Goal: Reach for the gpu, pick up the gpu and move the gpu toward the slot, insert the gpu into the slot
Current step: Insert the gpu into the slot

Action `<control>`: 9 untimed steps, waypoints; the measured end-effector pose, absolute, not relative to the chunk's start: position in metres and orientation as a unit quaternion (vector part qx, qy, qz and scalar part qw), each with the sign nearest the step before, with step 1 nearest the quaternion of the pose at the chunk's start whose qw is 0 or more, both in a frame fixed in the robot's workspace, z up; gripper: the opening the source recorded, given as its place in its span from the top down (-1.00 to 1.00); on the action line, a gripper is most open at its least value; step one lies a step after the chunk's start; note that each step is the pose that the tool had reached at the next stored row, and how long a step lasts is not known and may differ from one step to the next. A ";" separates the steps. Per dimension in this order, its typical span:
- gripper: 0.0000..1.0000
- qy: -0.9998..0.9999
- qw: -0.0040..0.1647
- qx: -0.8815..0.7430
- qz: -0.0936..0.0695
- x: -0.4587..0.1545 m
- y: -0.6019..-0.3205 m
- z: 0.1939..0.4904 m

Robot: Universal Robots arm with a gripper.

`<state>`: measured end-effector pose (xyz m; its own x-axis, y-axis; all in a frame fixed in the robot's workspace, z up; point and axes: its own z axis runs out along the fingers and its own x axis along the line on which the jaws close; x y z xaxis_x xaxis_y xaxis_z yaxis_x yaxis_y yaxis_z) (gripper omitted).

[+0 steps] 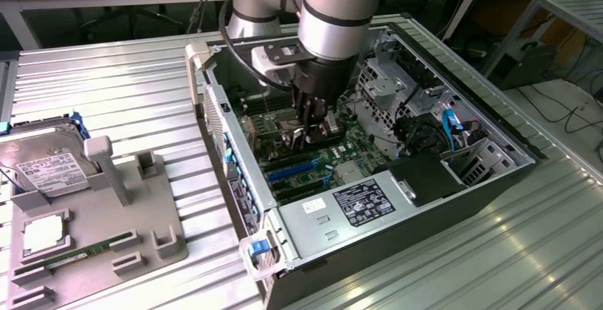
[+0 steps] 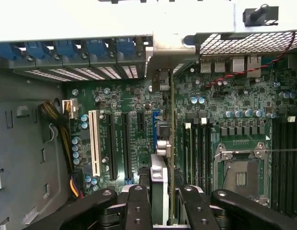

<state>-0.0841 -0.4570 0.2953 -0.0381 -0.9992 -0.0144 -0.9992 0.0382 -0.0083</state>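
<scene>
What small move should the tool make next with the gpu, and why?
Probably a slight sideways nudge before lowering. The tool grips the gpu edge-on above the motherboard. In the wrist view the card's edge runs parallel to the blue slot but appears to sit beside it rather than over its groove.

The arm (image 1: 335,6) was a silvery cylinder with a black band, a black cable (image 1: 222,17) alongside; black jaws bore round screws (image 2: 137,188).
</scene>
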 end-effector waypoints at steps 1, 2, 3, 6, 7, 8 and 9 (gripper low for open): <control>0.44 0.720 0.008 -0.693 0.002 -0.084 -0.457 0.294; 0.44 0.720 0.008 -0.693 0.002 -0.084 -0.457 0.291; 0.44 0.720 0.008 -0.693 0.002 -0.084 -0.457 0.290; 0.44 0.720 0.008 -0.693 0.002 -0.085 -0.457 0.283; 0.44 0.720 0.008 -0.693 0.002 -0.086 -0.457 0.282; 0.44 0.720 0.008 -0.693 0.002 -0.087 -0.457 0.280; 0.44 0.720 0.008 -0.693 0.002 -0.087 -0.457 0.279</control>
